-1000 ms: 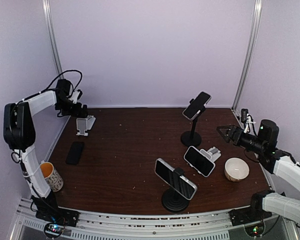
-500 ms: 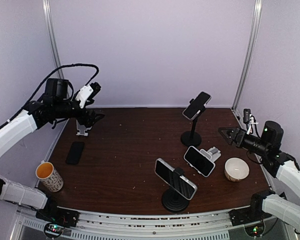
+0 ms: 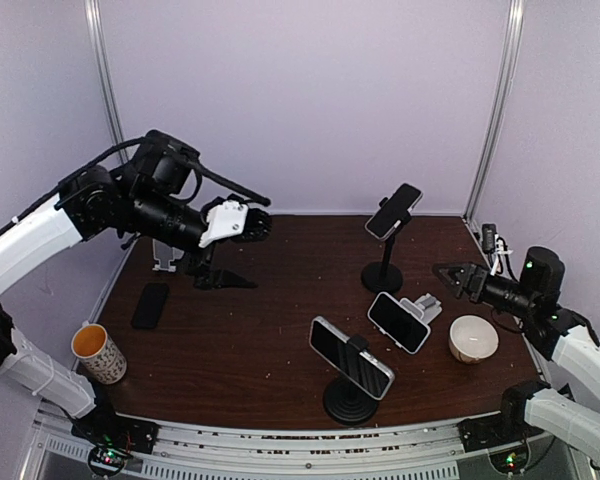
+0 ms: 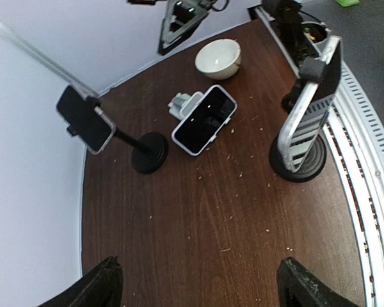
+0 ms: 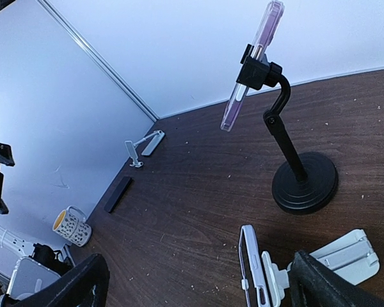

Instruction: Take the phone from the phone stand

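The phone [image 3: 332,348] at the table's [image 3: 260,330] near edge looks stiff, slick and breakable; I'd pinch its long edges. Left pincer [image 4: 201,288] and right pincer [image 5: 198,284] gape, empty.

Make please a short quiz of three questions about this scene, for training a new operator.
1. How many phones sit on stands?
2. True or false: the left gripper holds a phone.
3. In the top view, the flat black phone lies on which side of the table? A left; B middle; C right.
Key: 1. Three: tall-stand phone, white-stand phone, front phone. 2. False; it is open and empty. 3. A.
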Controlling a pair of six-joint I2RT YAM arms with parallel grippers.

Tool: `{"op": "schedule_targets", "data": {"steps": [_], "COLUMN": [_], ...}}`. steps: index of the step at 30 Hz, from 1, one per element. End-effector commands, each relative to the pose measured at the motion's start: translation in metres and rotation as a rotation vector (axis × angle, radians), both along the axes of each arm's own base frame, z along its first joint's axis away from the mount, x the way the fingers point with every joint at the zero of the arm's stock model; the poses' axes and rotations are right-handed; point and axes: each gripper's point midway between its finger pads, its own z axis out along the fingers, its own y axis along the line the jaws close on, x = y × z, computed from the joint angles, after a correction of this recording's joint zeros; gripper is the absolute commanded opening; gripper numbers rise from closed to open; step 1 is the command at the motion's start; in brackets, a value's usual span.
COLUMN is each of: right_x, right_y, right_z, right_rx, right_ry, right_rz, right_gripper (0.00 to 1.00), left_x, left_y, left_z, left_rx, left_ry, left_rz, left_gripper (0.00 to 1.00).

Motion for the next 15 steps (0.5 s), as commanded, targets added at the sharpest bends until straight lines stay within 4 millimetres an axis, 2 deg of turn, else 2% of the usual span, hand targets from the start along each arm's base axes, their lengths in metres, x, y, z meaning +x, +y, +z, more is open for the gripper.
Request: {"op": "schedule_targets", "data": {"steps": [1, 4, 9, 15], "right_x": [-0.005, -0.005, -0.005, -0.006], "right_y": [0.003, 0.003, 0.003, 0.003], "right_z": [-0.004, -0.005, -0.007, -0.011], "right_rx": [-0.008, -0.003, 0.012, 0.017], "right_ry": [-0.004, -0.004, -0.007, -0.002], "right_rz": [0.019, 0.014, 0.007, 0.007], "right_gripper": [1.00, 1.00, 1.00, 1.00], "left_x": [-0.033, -0.049, -0.066, -0.077], "left_y": [-0.016, -0.038, -0.068, -0.103], "left_z": [-0.003, -0.009, -0.029, -0.023], "left_rx": [0.136, 0.191, 0.288, 0.271], "left_ry": [0.007, 0.025, 0.055, 0.056], "left_rz": [-0.141, -0.194, -0.264, -0.310], "left_gripper": [0.86, 0.84, 0.83, 0.83]}}
